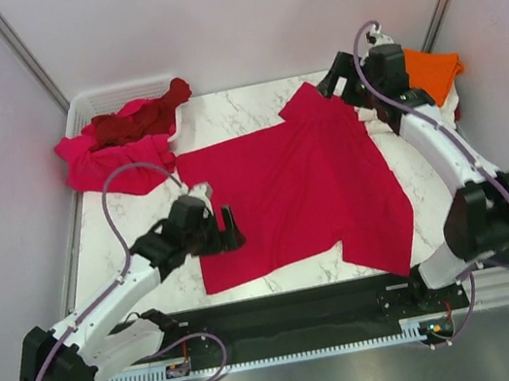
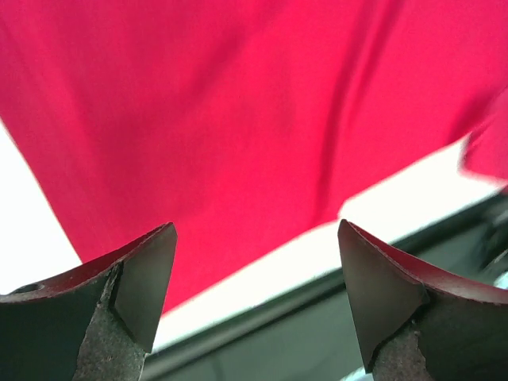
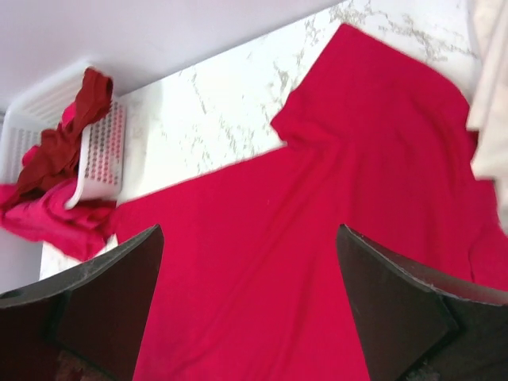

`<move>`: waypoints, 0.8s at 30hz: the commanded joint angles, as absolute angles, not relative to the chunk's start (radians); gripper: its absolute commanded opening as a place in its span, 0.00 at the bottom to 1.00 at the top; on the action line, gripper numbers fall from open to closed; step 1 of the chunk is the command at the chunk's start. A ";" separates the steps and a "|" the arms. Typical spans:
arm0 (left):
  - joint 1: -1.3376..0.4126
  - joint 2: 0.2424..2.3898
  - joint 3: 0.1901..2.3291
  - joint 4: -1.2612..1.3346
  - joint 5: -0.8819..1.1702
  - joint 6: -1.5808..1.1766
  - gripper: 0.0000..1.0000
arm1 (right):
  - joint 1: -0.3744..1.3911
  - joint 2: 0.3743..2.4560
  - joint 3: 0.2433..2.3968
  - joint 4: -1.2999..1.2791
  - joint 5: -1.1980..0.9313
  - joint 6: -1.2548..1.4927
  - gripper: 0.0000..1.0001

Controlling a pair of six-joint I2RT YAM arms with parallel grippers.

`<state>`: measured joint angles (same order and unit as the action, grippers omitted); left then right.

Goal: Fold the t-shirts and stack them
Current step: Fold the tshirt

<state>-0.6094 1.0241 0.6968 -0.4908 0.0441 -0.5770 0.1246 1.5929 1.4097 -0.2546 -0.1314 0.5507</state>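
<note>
A crimson red cloth t-shirt lies spread flat across the white marble table, seemingly awaiting its first fold. The left hand at its left edge and the right hand by the far sleeve both gape, empty. Each likely must pinch an edge next.

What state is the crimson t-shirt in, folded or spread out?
Spread out: the crimson t-shirt lies flat on the table, both sleeves sticking out.
</note>
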 commanded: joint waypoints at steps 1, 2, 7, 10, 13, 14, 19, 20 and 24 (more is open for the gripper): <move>-0.695 1.012 0.579 -0.529 0.051 -0.727 0.90 | 0.135 1.464 1.214 -0.255 -0.150 0.589 0.98; -0.740 1.017 0.568 -0.529 0.051 -0.727 0.90 | 0.143 1.428 1.125 -0.255 -0.144 0.588 0.98; -0.798 0.979 0.560 -0.529 0.051 -0.727 0.90 | 0.158 1.231 0.937 -0.278 -0.167 0.548 0.98; -0.796 0.916 0.546 -0.529 0.051 -0.727 0.90 | 0.175 1.174 0.882 -0.320 -0.172 0.514 0.98; -0.811 0.926 0.560 -0.529 0.051 -0.727 0.90 | 0.181 1.132 0.844 -0.345 -0.175 0.496 0.98; -0.815 0.940 0.566 -0.529 0.051 -0.727 0.90 | 0.183 1.123 0.818 -0.345 -0.173 0.494 0.98; -0.807 1.078 0.592 -0.529 0.051 -0.727 0.90 | 0.186 1.111 0.775 -0.342 -0.190 0.482 0.98; -0.798 1.087 0.591 -0.529 0.051 -0.727 0.90 | 0.187 1.114 0.769 -0.342 -0.193 0.477 0.98; -0.753 1.097 0.569 -0.844 -0.354 -1.055 0.97 | 0.189 1.129 0.759 -0.336 -0.206 0.466 0.98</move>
